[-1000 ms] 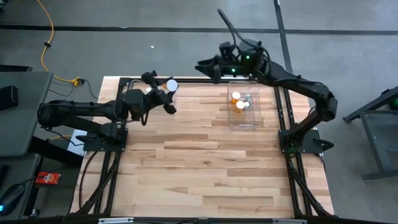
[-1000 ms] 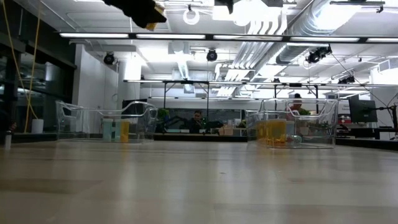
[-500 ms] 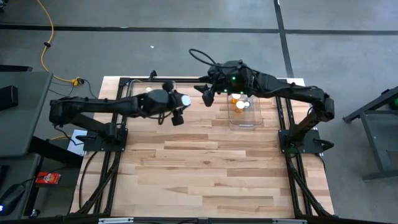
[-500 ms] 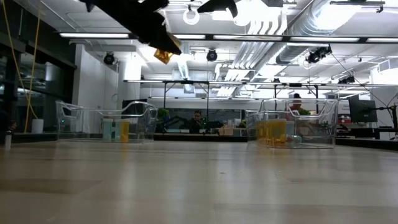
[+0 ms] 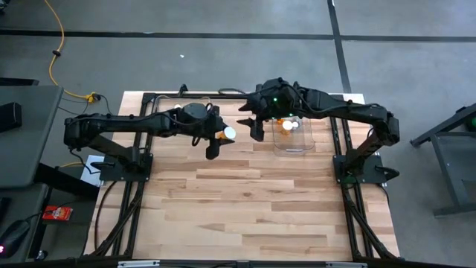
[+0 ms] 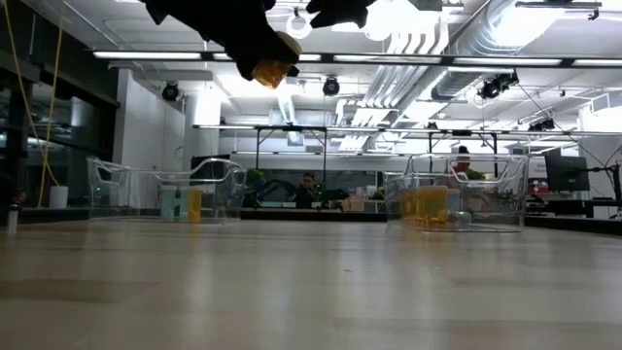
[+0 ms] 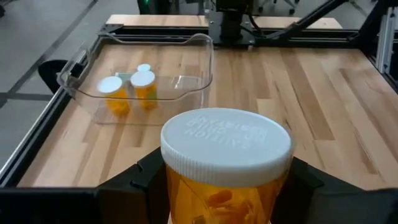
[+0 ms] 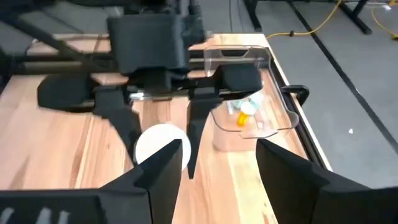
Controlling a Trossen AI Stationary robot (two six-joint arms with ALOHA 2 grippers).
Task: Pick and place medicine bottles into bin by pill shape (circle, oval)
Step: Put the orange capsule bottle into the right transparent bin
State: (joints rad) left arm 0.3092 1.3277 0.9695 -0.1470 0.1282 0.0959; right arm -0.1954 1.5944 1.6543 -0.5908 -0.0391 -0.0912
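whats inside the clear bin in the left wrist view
The clear bin holds three white-capped medicine bottles, at least two orange-bodied. The third sits behind them, so only its cap shows.

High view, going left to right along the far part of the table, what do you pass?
Left gripper holding a white-capped medicine bottle → right gripper, open → clear bin with bottles inside.
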